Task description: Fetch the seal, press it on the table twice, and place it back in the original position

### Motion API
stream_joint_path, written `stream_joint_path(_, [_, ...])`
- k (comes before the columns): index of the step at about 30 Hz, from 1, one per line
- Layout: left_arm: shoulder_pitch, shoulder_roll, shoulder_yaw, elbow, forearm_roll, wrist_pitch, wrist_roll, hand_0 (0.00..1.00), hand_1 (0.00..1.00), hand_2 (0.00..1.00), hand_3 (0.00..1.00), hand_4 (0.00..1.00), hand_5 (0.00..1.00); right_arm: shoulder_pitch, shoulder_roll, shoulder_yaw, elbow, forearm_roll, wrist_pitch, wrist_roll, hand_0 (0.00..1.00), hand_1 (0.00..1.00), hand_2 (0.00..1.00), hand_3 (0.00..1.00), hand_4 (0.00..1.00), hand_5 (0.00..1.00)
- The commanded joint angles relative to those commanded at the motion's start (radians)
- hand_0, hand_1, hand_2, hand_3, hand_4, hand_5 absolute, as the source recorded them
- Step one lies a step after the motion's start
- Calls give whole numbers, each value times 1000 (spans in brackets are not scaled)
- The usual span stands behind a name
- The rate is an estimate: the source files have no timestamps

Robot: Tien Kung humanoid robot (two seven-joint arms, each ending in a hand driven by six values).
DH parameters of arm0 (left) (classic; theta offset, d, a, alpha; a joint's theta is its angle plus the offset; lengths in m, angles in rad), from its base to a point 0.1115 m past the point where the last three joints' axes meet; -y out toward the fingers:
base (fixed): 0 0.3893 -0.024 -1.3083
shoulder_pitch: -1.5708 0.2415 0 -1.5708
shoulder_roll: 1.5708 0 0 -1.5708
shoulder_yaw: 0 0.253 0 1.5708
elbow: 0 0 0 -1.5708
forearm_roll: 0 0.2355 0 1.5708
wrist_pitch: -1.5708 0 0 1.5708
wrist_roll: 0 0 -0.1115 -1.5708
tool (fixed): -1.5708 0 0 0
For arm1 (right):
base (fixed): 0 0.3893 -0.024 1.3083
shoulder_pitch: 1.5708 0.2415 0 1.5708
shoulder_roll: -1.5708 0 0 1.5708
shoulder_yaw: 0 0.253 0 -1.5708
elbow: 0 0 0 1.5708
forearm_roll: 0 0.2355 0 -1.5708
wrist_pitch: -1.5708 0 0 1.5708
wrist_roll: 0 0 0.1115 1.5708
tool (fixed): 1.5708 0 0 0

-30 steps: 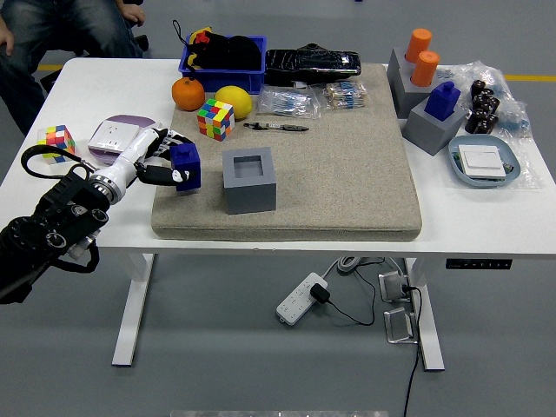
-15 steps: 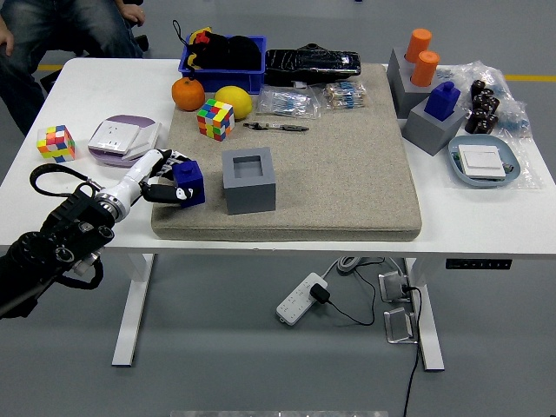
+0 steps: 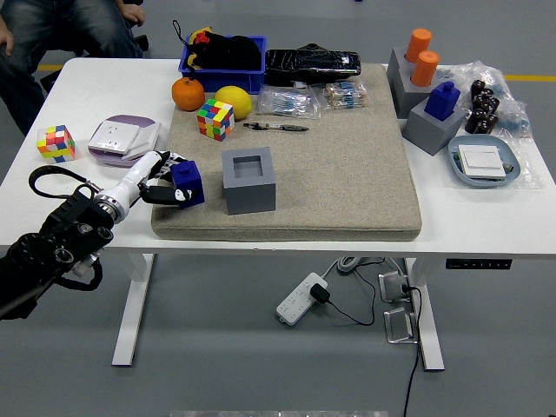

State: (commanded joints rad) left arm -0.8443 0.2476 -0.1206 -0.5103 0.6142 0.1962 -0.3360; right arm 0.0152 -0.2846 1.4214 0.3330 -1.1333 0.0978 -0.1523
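Seal gripped, down on the mat

The left robot hand (image 3: 165, 181) clasps the blue seal (image 3: 187, 182), upright; its empty grey holder (image 3: 249, 180) sits just beside at 3 o'clock.

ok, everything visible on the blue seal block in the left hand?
The blue seal block looks like matte plastic, a wider cube body with a smaller top part. It stands roughly upright at the left edge of the beige mat, just left of the empty grey square holder. The left hand grips it from the left, fingers wrapped around it.
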Motion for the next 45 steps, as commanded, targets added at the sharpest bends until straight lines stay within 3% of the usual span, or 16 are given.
stream_joint_path(8, [-28,31,-22,-43,38,1,-2,646,544,508,594,710,2,-2,0,-4,-1,0,1,0,814,715,684,691,729,504])
stream_joint_path(16, [-74,107,-168,-160,131,-4,5,646,545,508,594,711,2,-1,-4,-4,0,-1,-1,0,814,715,684,691,729,506])
stream_joint_path(21, [-94,124,-231,-229,163,-7,9,644,545,508,594,711,2,-3,-6,-7,-1,-1,-1,0,814,715,684,691,729,506])
stream_joint_path(25, [-98,115,-241,-269,173,-13,16,644,545,507,594,712,2,-2,-5,-9,1,2,-2,1,813,715,684,692,729,505])
stream_joint_path(29, [-106,89,-201,-276,180,-29,37,644,545,507,594,712,2,-3,-4,-9,2,3,-2,1,813,715,684,692,729,505])
stream_joint_path(37, [-115,43,-140,-246,172,-47,67,645,545,506,597,714,2,-2,-3,-1,0,2,-1,0,814,714,684,691,728,505])
stream_joint_path(45, [-123,10,-109,-204,146,-40,63,644,545,507,597,716,2,-1,-3,1,-2,2,-1,0,814,715,684,691,728,505])
